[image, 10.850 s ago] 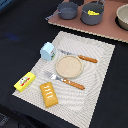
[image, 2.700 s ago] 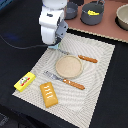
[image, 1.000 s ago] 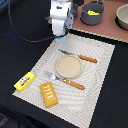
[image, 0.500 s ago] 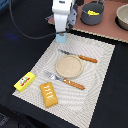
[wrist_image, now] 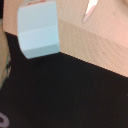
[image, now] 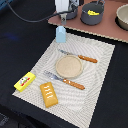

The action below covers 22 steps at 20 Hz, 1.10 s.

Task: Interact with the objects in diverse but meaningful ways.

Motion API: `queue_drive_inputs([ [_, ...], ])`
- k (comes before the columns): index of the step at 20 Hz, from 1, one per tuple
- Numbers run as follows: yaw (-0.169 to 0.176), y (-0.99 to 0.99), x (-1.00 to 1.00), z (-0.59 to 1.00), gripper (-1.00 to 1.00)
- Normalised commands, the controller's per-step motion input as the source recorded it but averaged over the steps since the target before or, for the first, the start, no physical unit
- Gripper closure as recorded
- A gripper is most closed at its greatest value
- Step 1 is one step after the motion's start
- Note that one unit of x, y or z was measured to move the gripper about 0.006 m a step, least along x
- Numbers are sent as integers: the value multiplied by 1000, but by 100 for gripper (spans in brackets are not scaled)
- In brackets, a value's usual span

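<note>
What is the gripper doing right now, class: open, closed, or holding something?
Gripper: cannot be told. It sits just above the small white carton, but the jaws are too blurred to read.

Placemat point(image: 100, 55): woven cloth, fine ribbed weave, matt. Small white carton point(image: 61, 34): smooth, matt, plastic-looking; pale blue-white faces seen in wrist view point(wrist_image: 39, 29). Round tan plate point(image: 69, 67): smooth, matt. Bread block point(image: 49, 94): smooth plastic w/ slight sheen. Grey saucepan point(image: 93, 13): matt. Table point(image: 20, 45): dark, matt.
</note>
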Motion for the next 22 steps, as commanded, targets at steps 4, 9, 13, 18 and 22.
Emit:
queue_drive_inputs([
  [4,12,-849,11,231,-100],
  [9,26,-867,0,63,-100],
  [13,27,-869,-11,0,-100],
  [18,27,-863,-90,-43,-100],
  [22,29,-856,-142,-100,-100],
])
